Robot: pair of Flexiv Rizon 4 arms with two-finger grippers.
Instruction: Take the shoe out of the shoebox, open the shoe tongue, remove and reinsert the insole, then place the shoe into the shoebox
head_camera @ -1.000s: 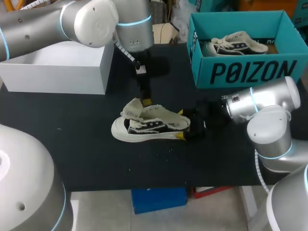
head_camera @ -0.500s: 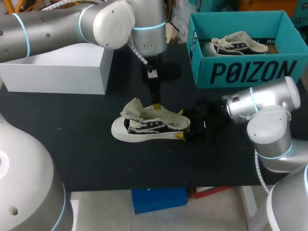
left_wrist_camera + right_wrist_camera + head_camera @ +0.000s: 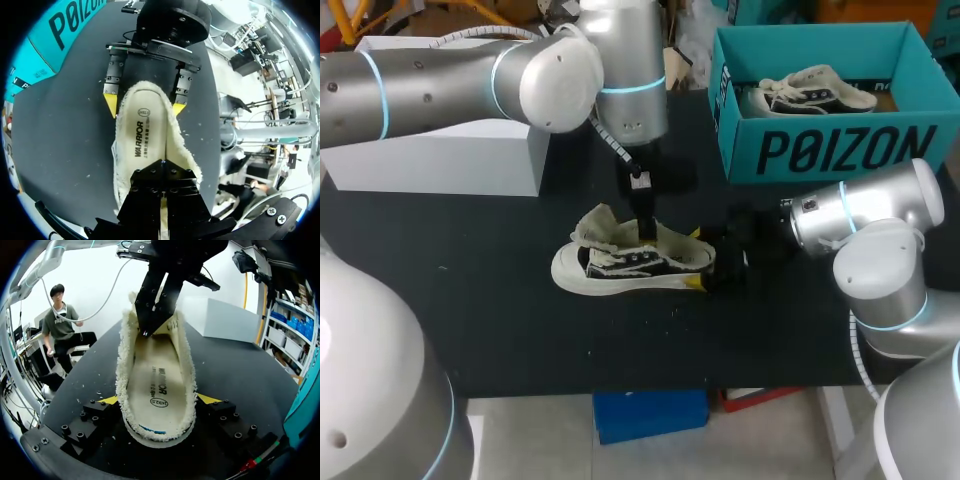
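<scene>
- Overhead, the left arm (image 3: 470, 70) crosses in from the left past the middle. Its left gripper (image 3: 645, 228) points straight down into the low cream-and-black canvas shoe (image 3: 620, 265), which stands on its sole mid-table.
- The right gripper (image 3: 698, 260) lies low at the shoe's heel.
- Bare black table (image 3: 500, 330) surrounds the shoe. The open teal cardboard shoebox (image 3: 820, 150), holding a second shoe (image 3: 810, 90), and a white box (image 3: 440, 150) stand well apart from it.
- From the left wrist, the left gripper's fingers are drawn together over the cream insole (image 3: 142, 130); whether they pinch anything cannot be told. Ahead, yellow tips press the heel from both sides.
- From the right wrist, the heel sits clamped between the right gripper's tips, with the left gripper planted in the shoe's forepart ahead.
</scene>
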